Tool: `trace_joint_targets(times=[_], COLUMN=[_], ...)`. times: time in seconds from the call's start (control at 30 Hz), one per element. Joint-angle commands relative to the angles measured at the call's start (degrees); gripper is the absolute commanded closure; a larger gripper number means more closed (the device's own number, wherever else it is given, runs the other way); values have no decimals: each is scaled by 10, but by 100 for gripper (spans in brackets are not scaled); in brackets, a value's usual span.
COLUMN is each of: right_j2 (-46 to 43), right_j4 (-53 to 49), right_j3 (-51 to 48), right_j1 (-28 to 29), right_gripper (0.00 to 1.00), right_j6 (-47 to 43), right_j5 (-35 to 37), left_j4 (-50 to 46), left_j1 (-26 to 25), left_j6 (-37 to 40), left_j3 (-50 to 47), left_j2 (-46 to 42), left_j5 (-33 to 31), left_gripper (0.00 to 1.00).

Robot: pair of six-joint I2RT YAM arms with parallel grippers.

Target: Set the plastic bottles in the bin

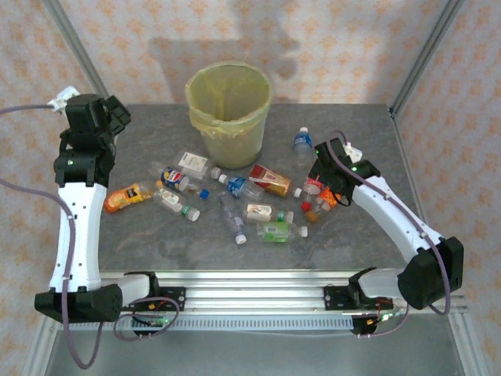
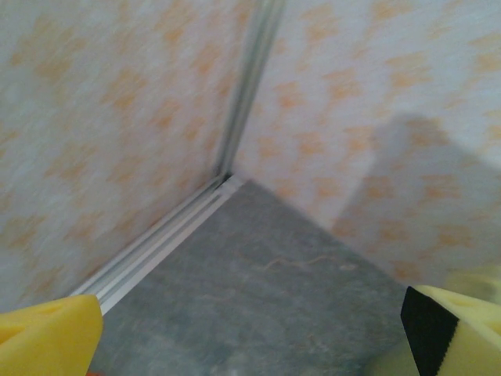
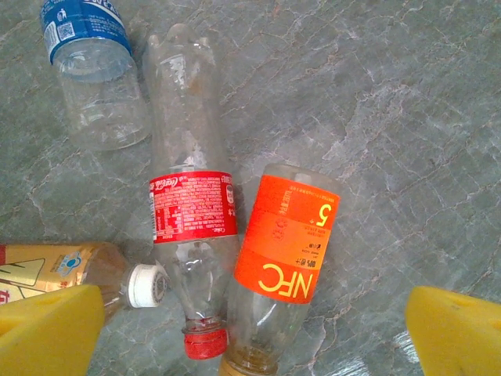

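Plastic bottles, roughly a dozen, small and mostly clear, with blue, white, red or green caps, lay on their sides across the middle of the grey marbled table top. They were all outside the bin, a round tapered bucket lined with a yellowish translucent bag, which stood upright at the far middle of the table. Most of the bottles clustered just in front of it. An orange-filled bottle lay apart to the left, and a blue-label bottle lay just right of the bin. The right wrist view showed a clear red-label bottle with a red cap touching a clear orange-label bottle marked NFC. A blue-label clear bottle lay beside them, and a yellowish white-capped bottle lay at the left. The right gripper hung over the cluster's right end, its yellow pads spread wide with nothing clamped. The left gripper was raised at the far left corner, its yellow pads also wide apart and empty. Pale walls with an orange pattern were set in aluminium frame posts, and an aluminium rail ran along the near edge.
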Motion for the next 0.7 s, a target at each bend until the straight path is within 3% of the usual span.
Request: trace_joint_targets(times=[0.0,0.3,0.67], right_j2=[-2,-1,11], right_j4=[-24,-28,-25], right_j3=[13,12,13], right_j1=[-4,-5,-4], right_gripper=[1,1,1], right_j6=[-8,-3,-5], right_j5=[23,16,1], left_j4=[-26,-4,41], left_j1=[33,141,157], left_j6=[-48,-146,-229], left_j3=[-45,-166,-241], left_j2=[-10,20,69], left_j5=[14,65,41], left_gripper=[0,0,0])
